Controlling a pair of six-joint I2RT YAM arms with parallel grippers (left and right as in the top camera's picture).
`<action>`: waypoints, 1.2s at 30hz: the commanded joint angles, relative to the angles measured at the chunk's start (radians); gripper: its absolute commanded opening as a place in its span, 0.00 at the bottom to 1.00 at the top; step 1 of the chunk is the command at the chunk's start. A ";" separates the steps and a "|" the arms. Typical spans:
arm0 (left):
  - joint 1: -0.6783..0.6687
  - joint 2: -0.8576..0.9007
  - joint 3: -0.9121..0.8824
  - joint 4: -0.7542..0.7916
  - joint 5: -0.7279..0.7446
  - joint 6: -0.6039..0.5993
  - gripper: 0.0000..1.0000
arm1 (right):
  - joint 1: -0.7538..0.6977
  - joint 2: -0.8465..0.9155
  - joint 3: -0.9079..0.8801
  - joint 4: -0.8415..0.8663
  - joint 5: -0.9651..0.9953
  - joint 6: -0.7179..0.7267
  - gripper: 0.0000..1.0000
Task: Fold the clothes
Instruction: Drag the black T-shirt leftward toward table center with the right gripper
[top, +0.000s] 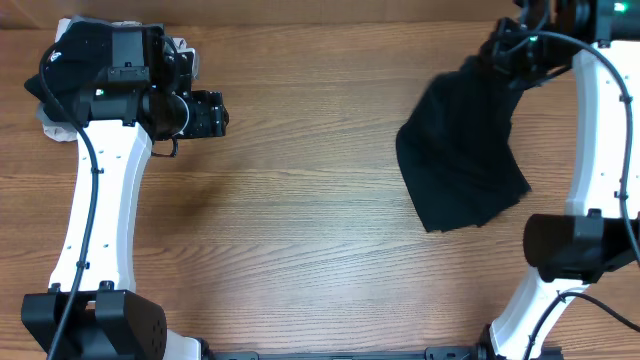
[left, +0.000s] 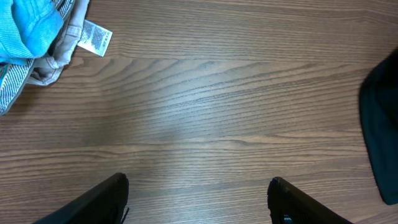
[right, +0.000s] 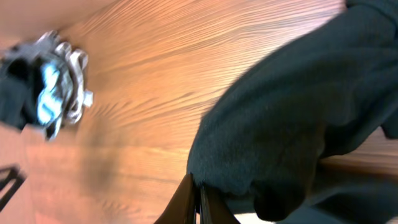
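Observation:
A black shirt (top: 462, 160) hangs bunched from its upper corner down to the table at the right. My right gripper (top: 507, 52) is shut on that corner; in the right wrist view the shut fingers (right: 198, 190) pinch the shirt's edge (right: 280, 124). My left gripper (top: 217, 114) hovers at the upper left, open, with only bare wood between its fingers (left: 199, 183). A pile of other clothes (left: 28, 25), light-blue on top of beige with a white tag (left: 94, 37), lies at the far left. The shirt's edge (left: 380, 137) shows at the right of the left wrist view.
The clothes pile (top: 52, 125) is mostly hidden under the left arm (top: 100, 200) in the overhead view, and appears blurred in the right wrist view (right: 50, 87). Wooden table (top: 310, 200) stretches between the two arms. The right arm's base (top: 575, 250) stands beside the shirt.

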 joint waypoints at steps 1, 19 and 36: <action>0.016 -0.006 0.034 -0.008 0.009 0.020 0.75 | 0.087 -0.079 0.062 -0.038 -0.016 -0.026 0.04; 0.069 -0.011 0.034 -0.077 0.147 0.117 0.78 | 0.154 -0.354 0.056 -0.114 0.089 -0.195 0.04; -0.078 -0.011 0.034 -0.021 0.225 0.259 0.79 | 0.153 -0.261 0.098 -0.070 -0.085 -0.226 0.04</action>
